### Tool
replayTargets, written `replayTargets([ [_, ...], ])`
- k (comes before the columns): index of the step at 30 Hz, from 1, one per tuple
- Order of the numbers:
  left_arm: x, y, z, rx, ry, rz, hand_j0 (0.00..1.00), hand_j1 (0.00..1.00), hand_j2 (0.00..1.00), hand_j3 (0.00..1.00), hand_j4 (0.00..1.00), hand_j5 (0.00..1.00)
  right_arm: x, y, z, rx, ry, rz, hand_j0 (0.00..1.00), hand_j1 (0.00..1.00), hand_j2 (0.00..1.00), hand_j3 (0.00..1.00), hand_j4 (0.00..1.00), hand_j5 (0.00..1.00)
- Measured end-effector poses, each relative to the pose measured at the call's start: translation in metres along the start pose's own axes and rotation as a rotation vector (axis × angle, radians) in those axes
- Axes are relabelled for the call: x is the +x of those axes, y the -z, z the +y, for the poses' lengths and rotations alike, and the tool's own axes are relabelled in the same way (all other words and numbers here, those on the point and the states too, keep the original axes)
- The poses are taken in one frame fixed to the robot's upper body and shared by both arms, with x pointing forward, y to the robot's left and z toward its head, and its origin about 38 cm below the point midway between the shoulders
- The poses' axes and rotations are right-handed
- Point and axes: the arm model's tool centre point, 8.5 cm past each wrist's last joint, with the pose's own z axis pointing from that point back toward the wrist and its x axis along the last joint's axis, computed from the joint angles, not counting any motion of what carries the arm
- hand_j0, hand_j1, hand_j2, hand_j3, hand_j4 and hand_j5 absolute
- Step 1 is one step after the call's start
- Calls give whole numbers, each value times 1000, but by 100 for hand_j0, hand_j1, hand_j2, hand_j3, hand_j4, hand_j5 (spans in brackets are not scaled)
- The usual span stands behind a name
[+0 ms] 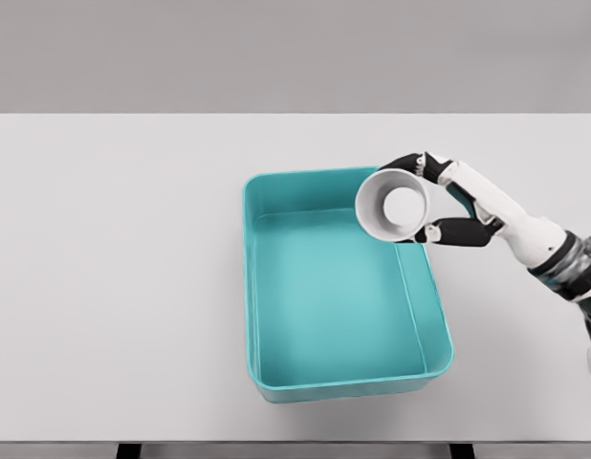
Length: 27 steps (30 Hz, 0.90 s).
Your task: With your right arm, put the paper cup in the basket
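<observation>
A white paper cup (392,205) is held above the far right corner of the teal basket (276,382), tipped so its open mouth faces me. My right hand (435,197) is shut on the cup, with fingers over its top and the thumb under it. The right arm comes in from the right edge. The basket is a rectangular tub in the middle of the white table, with nothing inside it. The left arm does not show.
The white table (114,287) stretches wide to the left of the basket and behind it. A grey wall lies beyond the table's far edge.
</observation>
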Motion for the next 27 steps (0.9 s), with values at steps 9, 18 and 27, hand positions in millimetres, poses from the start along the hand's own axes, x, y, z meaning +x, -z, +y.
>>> replayTargets([
  [9,0,0,0,0,0,0,100,100,100,100,100,100,2,17,12,75,-55,2,63,63,63,63,63,63],
  [18,0,0,0,0,0,0,100,100,100,100,100,100,-2,22,23,121,-90,23,63,63,63,63,63,63],
  [27,0,0,0,0,0,0,100,100,100,100,100,100,-5,17,22,175,-140,67,63,63,63,63,63,63],
])
